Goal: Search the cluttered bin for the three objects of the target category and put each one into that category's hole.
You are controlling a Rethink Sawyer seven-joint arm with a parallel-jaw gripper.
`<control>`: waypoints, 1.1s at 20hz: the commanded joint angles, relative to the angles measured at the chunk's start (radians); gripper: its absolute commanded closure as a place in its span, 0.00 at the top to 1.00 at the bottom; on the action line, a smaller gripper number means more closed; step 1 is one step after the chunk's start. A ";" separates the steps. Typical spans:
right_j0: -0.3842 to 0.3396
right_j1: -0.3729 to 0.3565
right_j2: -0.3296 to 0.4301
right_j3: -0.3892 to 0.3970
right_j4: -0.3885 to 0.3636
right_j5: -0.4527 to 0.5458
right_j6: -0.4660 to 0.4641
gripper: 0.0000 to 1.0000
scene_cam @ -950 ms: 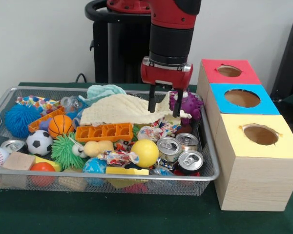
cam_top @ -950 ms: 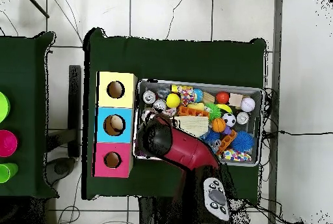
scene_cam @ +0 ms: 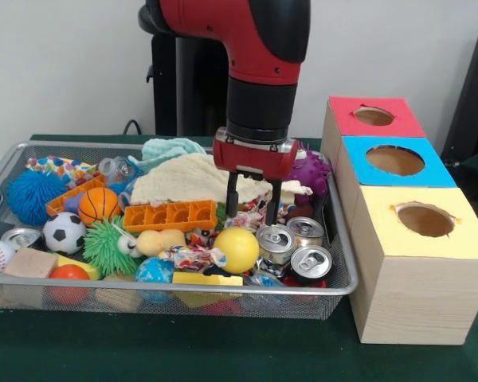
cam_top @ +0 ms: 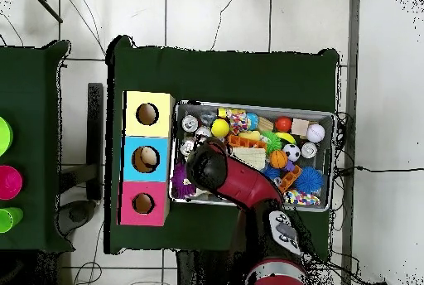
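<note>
The cluttered wire-mesh bin [scene_cam: 346, 280] fills the left of the front view and also shows in the overhead view [cam_top: 333, 118]. My gripper [scene_cam: 253, 213] hangs open over the bin's right half. Its fingertips [scene_cam: 233, 208] reach down to a crumpled multicoloured wrapper [scene_cam: 259, 216] beside the cream cloth [scene_cam: 183, 179]. A second bright wrapper [scene_cam: 193, 256] lies near the front by the yellow ball [scene_cam: 237, 249]. A white polka-dot wrapper [scene_cam: 60, 169] lies at the back left, and also shows in the overhead view [cam_top: 302, 198]. In the overhead view my arm [cam_top: 217, 174] hides the gripper.
Three wooden boxes with holes stand right of the bin: red top [scene_cam: 374, 117], blue top [scene_cam: 394, 159], yellow top [scene_cam: 425, 220]. Cans [scene_cam: 311, 261], a purple spiky ball [scene_cam: 311, 169], an orange tray [scene_cam: 169, 215], a pale blue cloth [scene_cam: 171, 149] and several balls crowd the bin.
</note>
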 commanded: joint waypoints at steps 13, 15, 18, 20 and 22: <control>0.014 0.045 0.051 -0.058 -0.007 0.035 0.156 1.00; 0.026 0.043 0.035 -0.059 -0.006 0.062 0.152 1.00; 0.031 0.048 0.023 -0.067 -0.008 0.091 0.142 1.00; 0.027 0.054 0.026 -0.068 -0.010 0.097 0.136 1.00; 0.020 0.062 0.031 -0.071 -0.014 0.094 0.130 1.00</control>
